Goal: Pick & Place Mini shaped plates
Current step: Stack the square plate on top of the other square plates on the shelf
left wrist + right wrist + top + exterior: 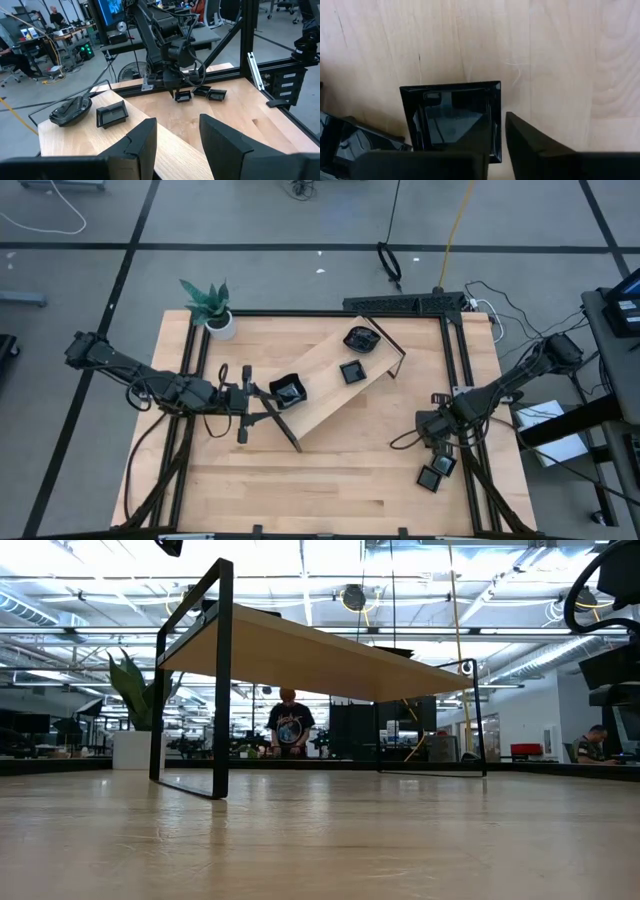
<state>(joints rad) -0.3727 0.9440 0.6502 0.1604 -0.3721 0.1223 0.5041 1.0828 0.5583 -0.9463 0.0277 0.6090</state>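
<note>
I'm working the right end effector [441, 442] at the lower right of the high view, down low on the pale wood-grain tabletop [330, 480]. In the right wrist view its dark fingers are straddling one rim of a glossy black square plate [451, 119], one finger inside the dish, the other [530, 145] outside; they're narrowed around that edge, but I can't tell if they're fully clamping it. More black plates [437, 472] are lying just below it by the frame rail, one overlapping at the wrist view's lower left [340, 142].

The pale wooden tray [335, 385] with thin black end rails is sitting diagonally at centre, carrying three mini plates: a rounded wavy one [360, 339] upper right, a square one [352, 372] just below it, another dark one [288, 391] at the lower left end.

The left end effector [252, 393] is waiting beside that tray end, fingers apart, gripping nothing. A potted plant [212, 308] is standing at the upper left corner. A person [290, 724] is showing beyond the tabletop in the low view.
</note>
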